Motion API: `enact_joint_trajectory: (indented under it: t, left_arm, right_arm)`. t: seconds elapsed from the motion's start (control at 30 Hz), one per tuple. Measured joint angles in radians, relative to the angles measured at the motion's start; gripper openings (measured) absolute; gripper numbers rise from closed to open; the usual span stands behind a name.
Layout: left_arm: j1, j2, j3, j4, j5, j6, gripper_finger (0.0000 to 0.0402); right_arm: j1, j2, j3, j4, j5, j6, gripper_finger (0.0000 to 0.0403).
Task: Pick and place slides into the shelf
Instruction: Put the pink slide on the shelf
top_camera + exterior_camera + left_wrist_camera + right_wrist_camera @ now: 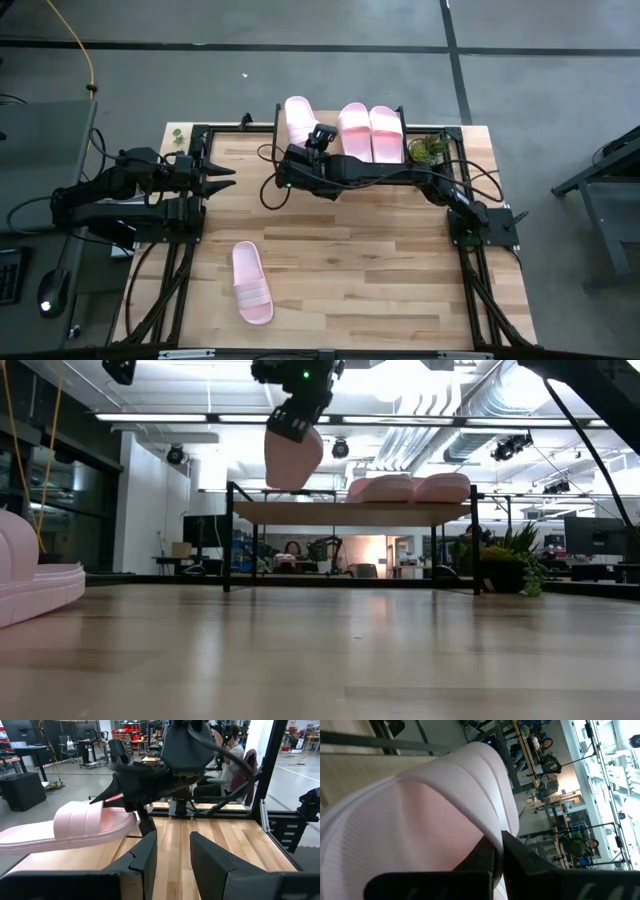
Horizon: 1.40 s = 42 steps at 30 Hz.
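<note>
pink slide (420,815) clamped in right end effector (318,137)

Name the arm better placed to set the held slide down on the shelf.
Right. Its pincer grips the pale pink ribbed slide above the light-wood, black-legged shelf, beside two shelved slides. The left pincer waits open, away from the shelf.

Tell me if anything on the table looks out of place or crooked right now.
One slide lies alone on the near part of the table, angled, far from the shelf where two slides sit side by side. The right gripper holds another slide above the shelf's left end. Nothing looks damaged.
</note>
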Motion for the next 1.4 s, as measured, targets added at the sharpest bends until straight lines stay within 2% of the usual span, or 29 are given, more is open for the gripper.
enact_joint_trajectory:
  t: [0.83, 1.4]
  left_arm:
    - [0.000, 0.000, 0.000, 0.000, 0.000, -0.001, 0.0101]
    - [0.000, 0.011, -0.001, 0.002, 0.000, -0.007, 0.0101]
  right_arm:
    - [-0.018, 0.009, 0.003, 0.000, 0.012, -0.002, 0.0000]
    - [-0.024, 0.048, 0.002, 0.029, -0.030, -0.047, 0.0000]
